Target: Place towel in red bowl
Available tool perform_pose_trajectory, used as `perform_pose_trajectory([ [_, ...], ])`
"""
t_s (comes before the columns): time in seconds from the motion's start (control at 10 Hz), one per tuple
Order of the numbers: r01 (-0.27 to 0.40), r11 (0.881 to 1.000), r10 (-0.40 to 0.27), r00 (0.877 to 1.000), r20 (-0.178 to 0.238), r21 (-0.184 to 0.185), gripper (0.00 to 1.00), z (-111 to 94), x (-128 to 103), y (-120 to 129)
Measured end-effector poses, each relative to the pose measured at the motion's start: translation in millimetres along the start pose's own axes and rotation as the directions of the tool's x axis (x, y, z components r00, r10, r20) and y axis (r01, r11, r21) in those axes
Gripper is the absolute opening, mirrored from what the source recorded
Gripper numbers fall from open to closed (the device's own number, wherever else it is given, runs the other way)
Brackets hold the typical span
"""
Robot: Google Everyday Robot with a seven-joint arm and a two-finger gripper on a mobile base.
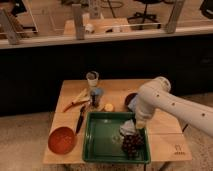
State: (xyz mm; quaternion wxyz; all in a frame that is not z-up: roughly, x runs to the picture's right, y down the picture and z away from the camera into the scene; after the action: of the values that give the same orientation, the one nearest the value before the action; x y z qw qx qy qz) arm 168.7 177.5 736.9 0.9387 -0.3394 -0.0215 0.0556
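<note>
Your gripper [138, 124] hangs by the towel [127, 128] in the tray [100, 149], probably to carry it to the bowl [61, 140]; open or closed, I cannot tell.

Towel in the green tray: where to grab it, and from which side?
Probably pinch the towel's raised crumpled middle from straight above: the green tray's walls and the grapes beside it block side approaches. The gripper is at its right edge.

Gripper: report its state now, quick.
Gripper: low over the green tray, right by the towel; whether it is open or closed, or holding anything, cannot be told.
</note>
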Motion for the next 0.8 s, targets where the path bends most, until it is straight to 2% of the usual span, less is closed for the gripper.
perform_pose_trajectory([
  [0.3,0.015,0.999,-0.015,1.000,0.003,-0.033,0.51,16.7,-18.6,8.4],
  [0.8,0.044,0.998,-0.044,0.999,0.000,-0.048,0.51,33.8,-31.9,12.7],
])
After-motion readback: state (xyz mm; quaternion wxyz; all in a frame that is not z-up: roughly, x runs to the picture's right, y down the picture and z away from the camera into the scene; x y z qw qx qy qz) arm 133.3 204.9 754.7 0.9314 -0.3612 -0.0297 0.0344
